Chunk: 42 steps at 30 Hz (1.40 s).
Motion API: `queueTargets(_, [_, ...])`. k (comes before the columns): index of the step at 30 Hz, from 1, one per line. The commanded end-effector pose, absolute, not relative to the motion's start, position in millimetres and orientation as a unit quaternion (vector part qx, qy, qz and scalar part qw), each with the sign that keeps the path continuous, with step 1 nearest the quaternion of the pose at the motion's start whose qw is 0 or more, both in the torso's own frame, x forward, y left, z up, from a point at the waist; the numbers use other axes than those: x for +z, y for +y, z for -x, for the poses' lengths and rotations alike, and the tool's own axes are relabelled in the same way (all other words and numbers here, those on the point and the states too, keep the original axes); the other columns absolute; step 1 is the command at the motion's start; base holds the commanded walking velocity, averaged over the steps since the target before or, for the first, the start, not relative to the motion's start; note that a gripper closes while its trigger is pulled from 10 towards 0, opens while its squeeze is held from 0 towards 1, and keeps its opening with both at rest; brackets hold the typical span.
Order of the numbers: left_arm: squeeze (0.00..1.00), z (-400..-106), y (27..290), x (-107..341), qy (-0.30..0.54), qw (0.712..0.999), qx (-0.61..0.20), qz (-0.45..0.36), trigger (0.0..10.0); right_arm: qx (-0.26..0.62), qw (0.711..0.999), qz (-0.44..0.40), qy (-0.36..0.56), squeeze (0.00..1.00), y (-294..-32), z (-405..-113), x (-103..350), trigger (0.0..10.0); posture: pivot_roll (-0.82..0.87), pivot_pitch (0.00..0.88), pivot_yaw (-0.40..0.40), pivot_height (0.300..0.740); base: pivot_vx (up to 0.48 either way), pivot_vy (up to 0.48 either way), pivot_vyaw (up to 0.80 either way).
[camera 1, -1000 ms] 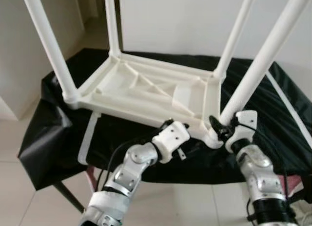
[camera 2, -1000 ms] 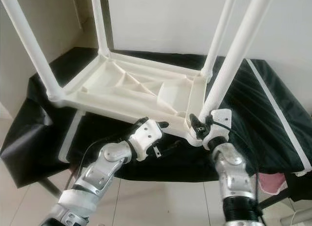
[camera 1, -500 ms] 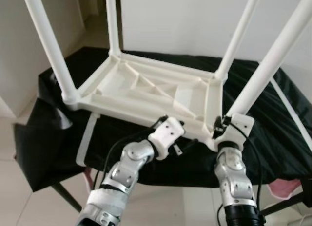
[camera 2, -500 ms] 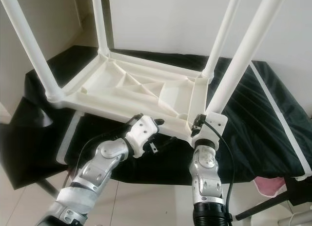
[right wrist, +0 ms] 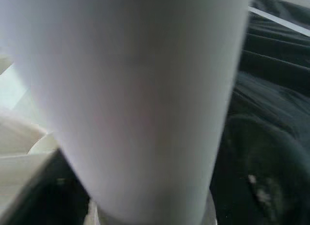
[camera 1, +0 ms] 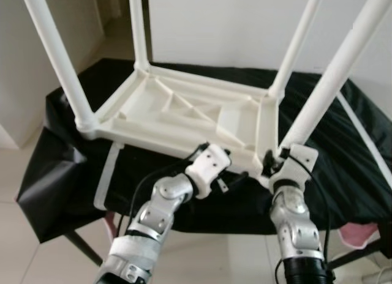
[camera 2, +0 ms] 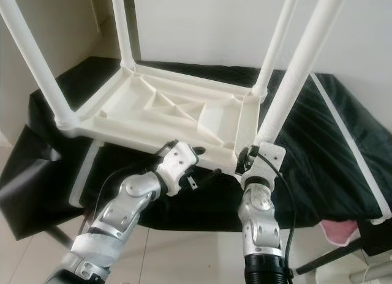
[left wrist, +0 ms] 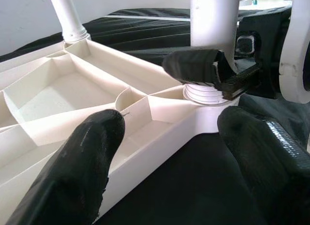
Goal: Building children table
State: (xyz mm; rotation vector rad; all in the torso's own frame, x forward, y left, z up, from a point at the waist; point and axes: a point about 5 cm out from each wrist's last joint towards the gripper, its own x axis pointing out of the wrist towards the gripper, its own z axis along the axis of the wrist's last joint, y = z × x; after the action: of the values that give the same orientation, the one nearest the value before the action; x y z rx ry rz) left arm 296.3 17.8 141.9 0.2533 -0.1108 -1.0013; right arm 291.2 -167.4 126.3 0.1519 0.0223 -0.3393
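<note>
White unlabelled table (camera 1: 184,112), legs up

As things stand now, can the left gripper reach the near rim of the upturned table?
Probably yes. The left gripper is open, its fingers either side of the near rim of the upturned table.

White wall (camera 1: 214,27), pale tiled floor (camera 1: 37,259).
</note>
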Motion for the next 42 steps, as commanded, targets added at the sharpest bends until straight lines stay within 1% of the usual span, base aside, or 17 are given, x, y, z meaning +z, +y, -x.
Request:
queueTargets(1, [0.0,-298,17,145,-0.058,0.878,-0.461,-0.115,10.0,-0.157,0.983,-0.093,0.012,1.0,-162,-285,123,10.0,-0.03,0.0,-0.049,0.74,0.0,0.0,0.0])
queueTargets(3, [0.0,-299,17,146,-0.058,0.878,-0.462,-0.115,10.0,-0.137,0.987,-0.086,-0.003,1.0,-164,-283,127,10.0,-0.03,0.0,-0.046,0.74,0.0,0.0,0.0])
queueTargets(6, [0.0,-299,18,146,-0.059,0.877,-0.463,-0.117,10.0,-0.076,0.994,-0.071,-0.028,1.0,-170,-278,134,10.0,-0.03,0.0,-0.048,0.74,0.0,0.0,0.0])
queueTargets(7, [0.0,-299,18,146,-0.059,0.877,-0.463,-0.117,10.0,-0.076,0.994,-0.071,-0.028,1.0,-170,-278,134,10.0,-0.03,0.0,-0.048,0.74,0.0,0.0,0.0])
queueTargets(9, [0.0,-299,18,146,-0.058,0.877,-0.463,-0.116,10.0,-0.014,0.997,-0.065,-0.03,1.0,-173,-273,133,10.0,-0.03,0.0,-0.047,0.74,0.0,0.0,0.0])
queueTargets(10, [0.0,-299,18,146,-0.058,0.877,-0.463,-0.116,10.0,-0.014,0.997,-0.065,-0.03,1.0,-173,-273,133,10.0,-0.03,0.0,-0.047,0.74,0.0,0.0,0.0])
queueTargets(13, [0.0,-299,18,147,-0.058,0.877,-0.463,-0.116,10.0,0.047,0.998,-0.043,-0.022,1.0,-181,-271,130,10.0,-0.03,0.0,-0.044,0.74,0.0,0.0,0.0])
queueTargets(14, [0.0,-299,18,147,-0.059,0.876,-0.464,-0.117,10.0,0.061,0.998,-0.025,-0.016,0.0,-185,-271,128,10.0,-0.03,0.0,-0.043,0.74,0.0,0.0,0.0])
queueTargets(15, [0.0,-300,18,147,-0.059,0.876,-0.464,-0.117,10.0,0.078,0.997,-0.012,-0.011,0.0,-191,-272,126,10.0,-0.03,0.0,-0.038,0.74,0.0,0.0,0.0])
queueTargets(20, [0.0,-300,18,148,-0.059,0.876,-0.464,-0.116,10.0,0.088,0.996,-0.004,-0.008,0.0,-196,-272,126,10.0,-0.03,0.0,-0.038,0.74,0.0,0.0,0.0])
queueTargets(22, [0.0,-300,18,147,-0.058,0.874,-0.469,-0.118,10.0,0.14,0.99,0.025,-0.008,0.0,-202,-275,128,10.0,-0.04,0.0,-0.028,0.74,0.0,0.0,0.0])
queueTargets(23, [0.0,-300,18,147,-0.058,0.874,-0.469,-0.118,10.0,0.14,0.99,0.025,-0.008,0.0,-202,-275,128,10.0,-0.04,0.0,-0.028,0.74,0.0,0.0,0.0])
queueTargets(28, [0.0,-300,13,147,-0.057,0.866,-0.482,-0.123,10.0,0.218,0.974,0.059,0.004,0.0,-206,-286,131,10.0,-0.05,0.0,-0.02,0.74,0.0,0.0,0.0])
queueTargets(35, [0.0,-301,11,148,-0.059,0.864,-0.486,-0.123,10.0,0.25,0.964,0.092,0.013,0.0,-207,-300,131,10.0,-0.05,0.0,-0.023,0.74,0.0,0.0,0.0])
queueTargets(36, [0.0,-301,11,148,-0.059,0.864,-0.485,-0.123,10.0,0.253,0.963,0.093,0.012,0.0,-207,-302,132,4.5,-0.05,0.0,-0.025,0.74,0.0,0.0,0.0])
queueTargets(37, [0.0,-300,11,148,-0.06,0.864,-0.485,-0.123,10.0,0.257,0.962,0.095,0.014,0.0,-208,-303,131,0.0,-0.04,0.0,-0.028,0.74,0.0,0.0,0.0])
queueTargets(42, [0.0,-300,11,148,-0.06,0.864,-0.484,-0.123,10.0,0.26,0.961,0.098,0.02,0.0,-209,-303,129,0.0,-0.04,0.0,-0.031,0.74,0.0,0.0,0.0])
